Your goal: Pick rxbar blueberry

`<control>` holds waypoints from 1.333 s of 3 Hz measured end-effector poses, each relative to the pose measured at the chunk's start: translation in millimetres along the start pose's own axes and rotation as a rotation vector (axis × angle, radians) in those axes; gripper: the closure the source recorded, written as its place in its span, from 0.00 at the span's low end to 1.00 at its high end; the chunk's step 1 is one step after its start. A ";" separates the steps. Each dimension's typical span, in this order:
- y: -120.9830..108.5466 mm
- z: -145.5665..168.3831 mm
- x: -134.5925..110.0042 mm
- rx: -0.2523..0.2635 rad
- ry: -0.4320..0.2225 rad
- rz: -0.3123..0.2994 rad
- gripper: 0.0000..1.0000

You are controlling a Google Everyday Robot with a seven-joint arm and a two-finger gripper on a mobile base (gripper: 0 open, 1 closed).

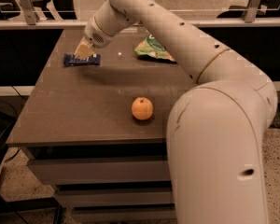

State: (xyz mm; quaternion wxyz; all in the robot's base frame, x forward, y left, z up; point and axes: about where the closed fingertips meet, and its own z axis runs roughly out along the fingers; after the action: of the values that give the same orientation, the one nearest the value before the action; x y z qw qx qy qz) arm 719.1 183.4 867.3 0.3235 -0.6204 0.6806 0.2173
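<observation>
The rxbar blueberry (82, 59) is a small flat dark blue bar with pale lettering. It lies on the far left part of the brown table (84, 106). My gripper (84, 50) is right over the bar's middle, at its far edge, and points down at it. The bar's two ends show to the left and right of the gripper. The arm reaches in from the lower right and covers the right side of the table.
An orange (142, 108) sits near the table's front edge, at its middle. A green crinkly snack bag (154, 49) lies at the back, right of the gripper. A railing and dark chairs stand behind the table. Drawers are below the tabletop.
</observation>
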 end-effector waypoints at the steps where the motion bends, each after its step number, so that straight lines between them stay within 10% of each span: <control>1: -14.5 -12.5 -5.7 -0.002 0.030 -0.007 0.36; 3: -33.9 -13.5 9.6 0.001 0.116 0.003 0.00; 4: -39.9 -5.1 18.6 0.000 0.149 0.015 0.00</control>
State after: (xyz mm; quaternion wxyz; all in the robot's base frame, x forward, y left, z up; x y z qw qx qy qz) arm 757.1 161.3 861.8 0.2703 -0.6298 0.7074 0.1726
